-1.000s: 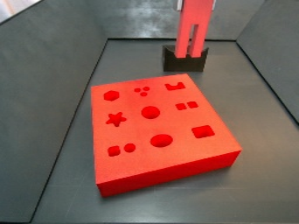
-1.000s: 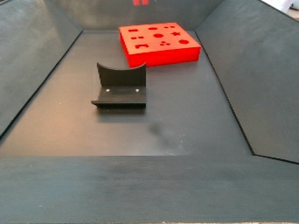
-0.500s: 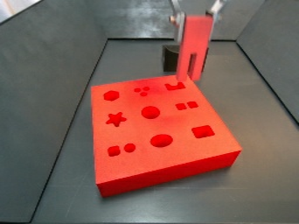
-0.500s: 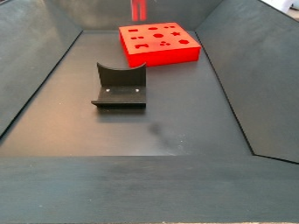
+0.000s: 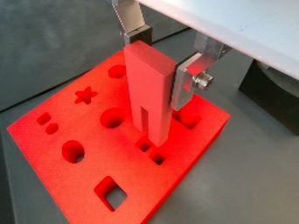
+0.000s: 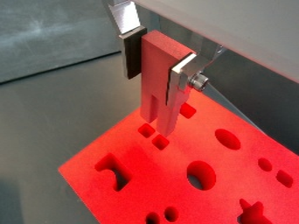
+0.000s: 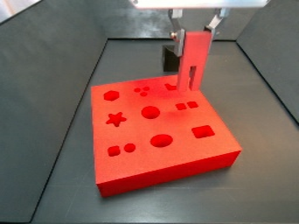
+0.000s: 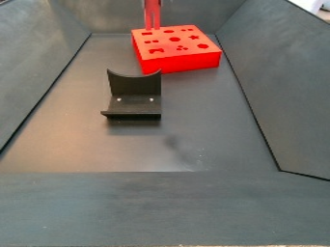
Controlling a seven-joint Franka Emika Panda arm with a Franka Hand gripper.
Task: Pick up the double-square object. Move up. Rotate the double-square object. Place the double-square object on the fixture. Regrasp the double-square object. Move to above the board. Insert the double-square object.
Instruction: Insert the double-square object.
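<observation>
Wrist views both show the gripper (image 5: 162, 68) clamped on the double-square object (image 5: 149, 92), silver fingers (image 5: 187, 80) pinching its upper part so the lower, slotted end hangs free, pointing straight down at the board (image 5: 70, 131). Held upright like that prob. so the two prongs can drop into the paired square holes; the tip sits right over them, still a few cm above the surface, not touching.

Side view has the gripper (image 7: 194, 19) over the board's (image 7: 140, 166) far edge, toward 1 o'clock from its centre, piece (image 7: 194, 61) vertical, its lower end near the notched hole there. Fixture (image 7: 170, 59) stands behind at 12 o'clock, partly hidden by the piece, close but apart from it, and no longer needed, I'd judge.

From the opposite side the fixture (image 8: 131, 96) is mid-floor, board (image 8: 180, 60) beyond at 12, piece (image 8: 151, 13) above its far edge.

Room: dark floor is mostly open; one side wall is close beside the board. Tight bit is hole fit, so alignment counts.
</observation>
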